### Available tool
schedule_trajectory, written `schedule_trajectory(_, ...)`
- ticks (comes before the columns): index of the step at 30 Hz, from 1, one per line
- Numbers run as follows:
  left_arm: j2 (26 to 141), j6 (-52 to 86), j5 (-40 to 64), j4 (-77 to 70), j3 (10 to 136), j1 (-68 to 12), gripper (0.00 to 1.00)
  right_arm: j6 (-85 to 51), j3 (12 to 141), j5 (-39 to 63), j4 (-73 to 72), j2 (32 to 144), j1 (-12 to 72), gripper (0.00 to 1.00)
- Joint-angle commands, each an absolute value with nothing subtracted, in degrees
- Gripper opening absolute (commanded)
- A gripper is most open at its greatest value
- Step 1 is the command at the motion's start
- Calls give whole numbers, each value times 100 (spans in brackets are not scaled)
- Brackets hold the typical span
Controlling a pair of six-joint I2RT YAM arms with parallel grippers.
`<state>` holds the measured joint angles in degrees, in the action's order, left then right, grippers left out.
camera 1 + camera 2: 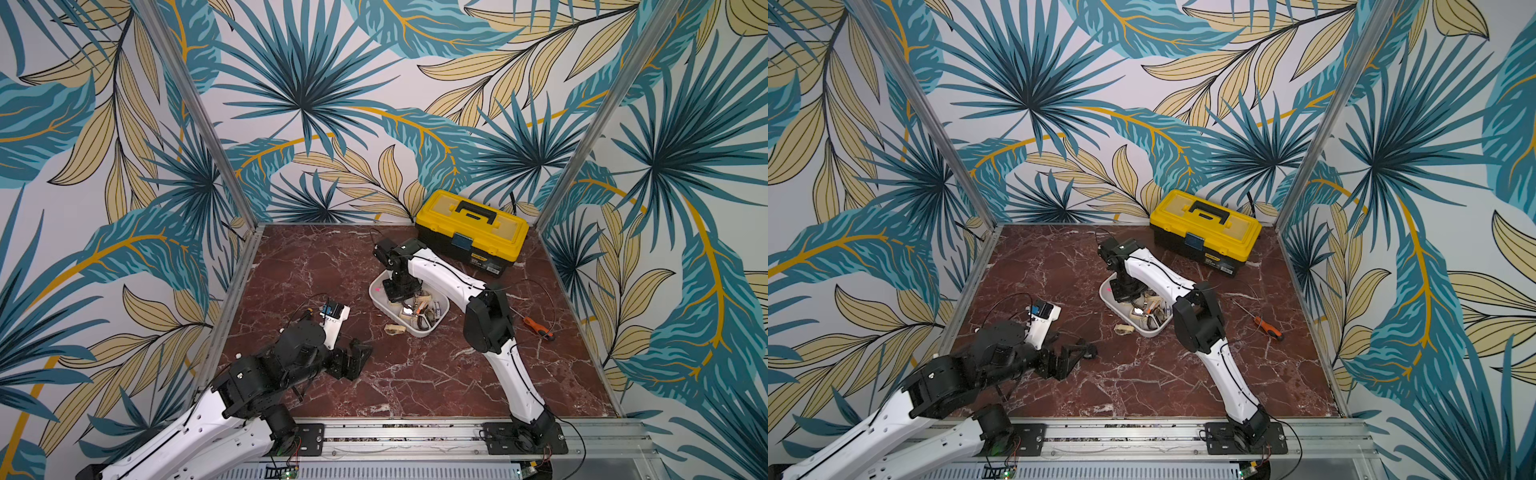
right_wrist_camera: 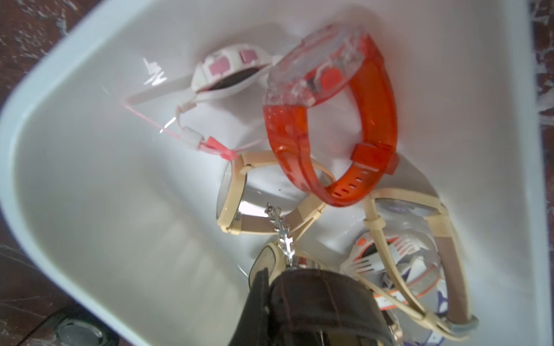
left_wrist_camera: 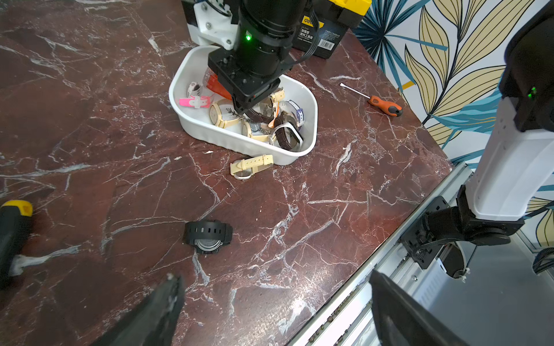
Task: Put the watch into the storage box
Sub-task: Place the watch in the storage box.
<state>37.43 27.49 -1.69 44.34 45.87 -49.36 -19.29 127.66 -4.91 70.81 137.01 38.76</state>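
Grips a dark brown, grained leather-strap watch [image 2: 314, 299] in the tightly closed right gripper [image 3: 242, 110], low inside the white storage box [image 3: 227, 140]. Perhaps eight other watches [image 3: 217, 113] tangled there, hard to count. Two more outside on the marble table [image 3: 120, 149]: one cream-strapped watch [image 3: 251, 166] just beside the box, one black digital watch [image 3: 208, 236] well apart. Holds the left gripper [image 1: 351, 357] spread wide, empty. Also one yellow toolbox [image 1: 471, 232], one orange-handled screwdriver [image 1: 536, 324].

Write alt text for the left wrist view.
The right gripper reaches down into the white storage box, piled with watches, shut on a brown-strapped watch. A cream-strapped watch and a black watch lie outside on the marble table, as does an orange-handled screwdriver.
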Motion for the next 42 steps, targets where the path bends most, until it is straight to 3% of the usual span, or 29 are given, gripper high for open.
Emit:
schedule_trajectory(1, 3760, 2698, -163, 4307, 4465, -4956, 100, -1856, 12883, -587, 7280, 13897, 3850, 0)
schedule_trajectory(10, 3891, 2698, -116, 4298, 4500, -4957, 100, -1896, 12929, -570, 7251, 14089, 3851, 4)
schedule_trajectory(15, 3908, 2716, -96, 4272, 4518, -4961, 100, -1970, 12798, -363, 7061, 13887, 3864, 38)
schedule_trajectory(18, 3936, 2725, -96, 4279, 4543, -4957, 100, -2016, 12671, -359, 6937, 13679, 3858, 51)
schedule_trajectory(25, 3958, 2725, -94, 4289, 4596, -4957, 100, -2187, 12286, -351, 6703, 12936, 3871, 56)
schedule_trajectory(28, 4030, 2747, -87, 4285, 4638, -4957, 100, -2280, 11876, -334, 6498, 12366, 3876, 63)
schedule_trajectory(35, 4629, 2925, 47, 4219, 4648, -4957, 100, -2753, 8879, -61, 4858, 9781, 3878, 93)
schedule_trajectory(42, 5825, 3144, 179, 4335, 4883, -4957, 100, -3544, 5029, 642, 2168, 6318, 4046, 100)
